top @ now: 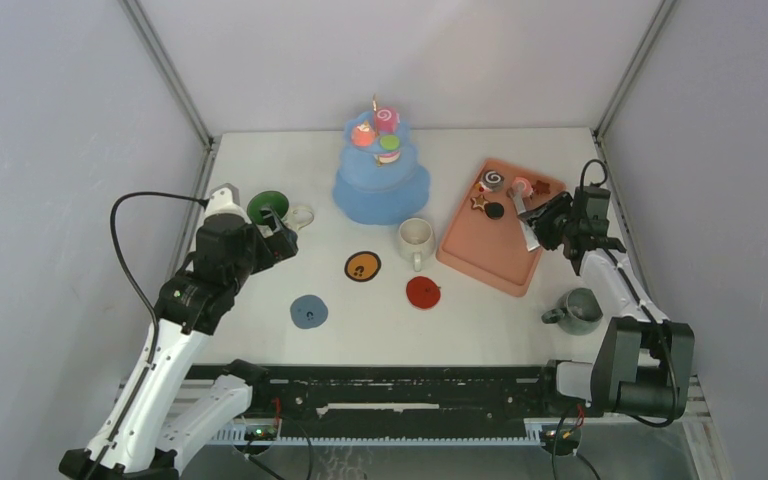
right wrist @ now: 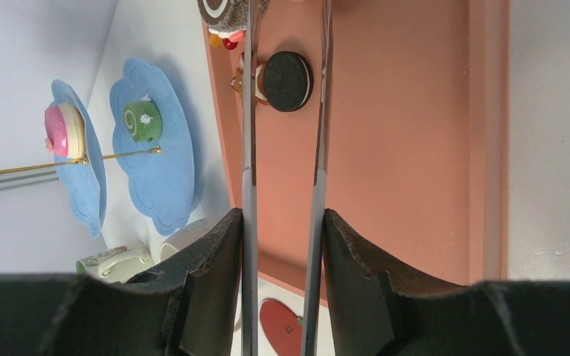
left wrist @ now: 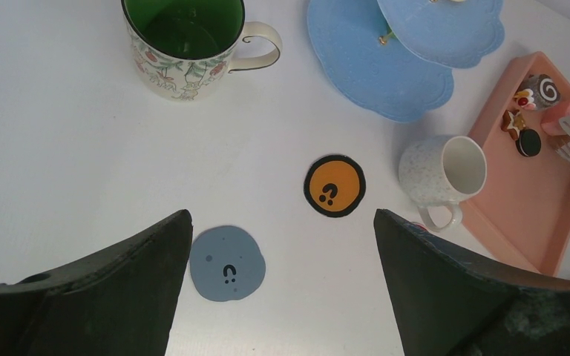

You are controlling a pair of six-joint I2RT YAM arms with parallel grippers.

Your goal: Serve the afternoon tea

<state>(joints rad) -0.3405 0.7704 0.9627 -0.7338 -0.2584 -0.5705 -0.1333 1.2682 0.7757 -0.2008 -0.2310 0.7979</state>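
A blue tiered stand (top: 380, 185) at the back holds a pink swirl roll (top: 387, 118), a red round (top: 363, 135) and a green round (top: 390, 142). The salmon-pink tray (top: 490, 250) holds a black round (top: 494, 210), a brown star (top: 479, 202) and a dark swirl roll (top: 492, 180). My right gripper (right wrist: 282, 222) is shut on metal tongs (right wrist: 249, 111), whose tips are near a pink roll in the tray. My left gripper (left wrist: 280, 219) is open and empty, near the green mug (top: 265, 207). The cream mug (top: 415, 238) stands mid-table and the grey mug (top: 578, 310) at the near right.
Three flat coasters lie on the table: orange (top: 362, 266), blue (top: 309, 311) and red (top: 423, 292). In the left wrist view the blue coaster (left wrist: 226, 263) lies beside my left finger and the orange one (left wrist: 334, 185) ahead. White walls enclose the table.
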